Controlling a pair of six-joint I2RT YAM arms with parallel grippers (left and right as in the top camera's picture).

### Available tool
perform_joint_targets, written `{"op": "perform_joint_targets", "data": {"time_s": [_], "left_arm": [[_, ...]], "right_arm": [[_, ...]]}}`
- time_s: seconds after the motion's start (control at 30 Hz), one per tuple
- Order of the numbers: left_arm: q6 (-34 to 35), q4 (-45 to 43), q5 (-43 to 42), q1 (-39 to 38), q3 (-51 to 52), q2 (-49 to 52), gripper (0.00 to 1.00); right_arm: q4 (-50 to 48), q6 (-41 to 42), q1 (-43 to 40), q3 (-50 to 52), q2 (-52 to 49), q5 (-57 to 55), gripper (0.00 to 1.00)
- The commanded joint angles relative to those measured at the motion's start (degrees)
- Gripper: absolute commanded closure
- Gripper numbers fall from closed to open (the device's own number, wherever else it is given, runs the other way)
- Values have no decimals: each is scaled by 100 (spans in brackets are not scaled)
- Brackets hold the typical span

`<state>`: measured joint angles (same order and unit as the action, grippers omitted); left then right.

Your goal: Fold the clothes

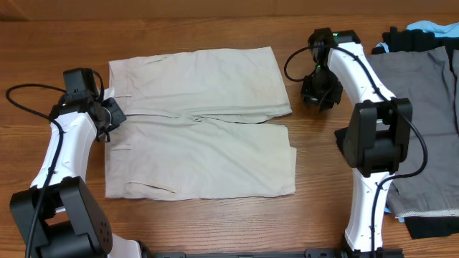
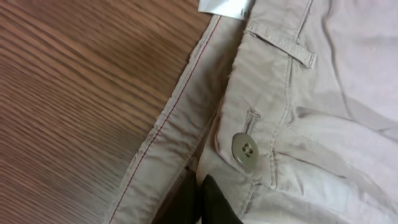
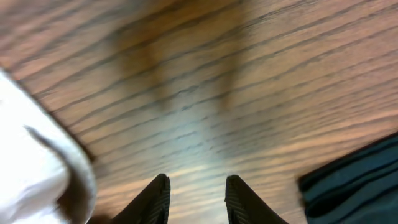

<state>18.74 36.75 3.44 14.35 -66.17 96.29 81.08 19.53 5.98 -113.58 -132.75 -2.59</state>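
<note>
Lying flat on the wooden table (image 1: 215, 29), the khaki shorts (image 1: 201, 122) are spread with the waistband to the left and both legs reaching right, one above the other in the overhead view. A small white tag (image 2: 227, 7) sticks out past the waistband, with a belt loop (image 2: 280, 45) just beside it and a button (image 2: 245, 149) lower down.

The left gripper (image 1: 111, 115) sits at the middle of the waistband edge. Its fingertips (image 2: 214, 202) are nearly together above the fabric near the button; whether cloth is caught between them I cannot tell.

The right gripper (image 1: 319, 93) is over bare wood just beyond the upper leg's hem, fingers (image 3: 239, 199) spread apart and holding nothing.

Grey shorts (image 1: 423, 107) lie at the table's right side, over a black garment (image 1: 430, 228).
</note>
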Motion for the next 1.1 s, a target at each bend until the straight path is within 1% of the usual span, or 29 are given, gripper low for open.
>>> {"op": "perform_joint_targets", "data": {"time_s": [0.0, 0.17, 0.2, 0.27, 0.3, 0.33, 0.4, 0.47, 0.53, 0.63, 0.8, 0.97, 1.07], "left_arm": [[-105, -162, 339, 42, -111, -2, 85], [-299, -181, 592, 76, -142, -2, 75], [-295, -48, 614, 94, -195, -2, 73], [-243, 385, 459, 111, -363, -4, 64], [-179, 737, 262, 109, -492, -4, 62], [-111, 1021, 15, 109, -581, -4, 59], [-55, 1543, -680, 98, -680, -4, 41], [-55, 1952, -1329, 98, -682, -4, 20], [-55, 2170, -1534, 98, -682, -4, 13], [-50, 2793, -1530, 101, -684, -37, 12], [-76, 3381, -1491, 94, -682, -352, 11], [-55, 3639, -1421, 94, -662, -1051, 11], [52, 3805, -1075, 94, -597, -1543, 11]], "right_arm": [[31, 63, -168, -68, 717, 313, 66], [269, -188, -337, -68, 1211, 433, 54], [330, -221, -358, -68, 1272, 455, 49], [483, -256, -402, -68, 1366, 544, 33], [562, -339, -420, -68, 1392, 658, 12], [647, -350, -431, -68, 1405, 791, 0], [828, -444, -446, -66, 1405, 1069, 0], [911, -643, -446, -66, 1408, 1189, 0], [931, -570, -459, -66, 1414, 1191, 0], [949, -199, -527, -66, 1495, 1169, 0], [778, 339, -684, -61, 1941, 1086, 0], [706, 813, -828, -37, 2634, 614, 0], [708, 929, -892, -26, 3056, 389, 0]]}}
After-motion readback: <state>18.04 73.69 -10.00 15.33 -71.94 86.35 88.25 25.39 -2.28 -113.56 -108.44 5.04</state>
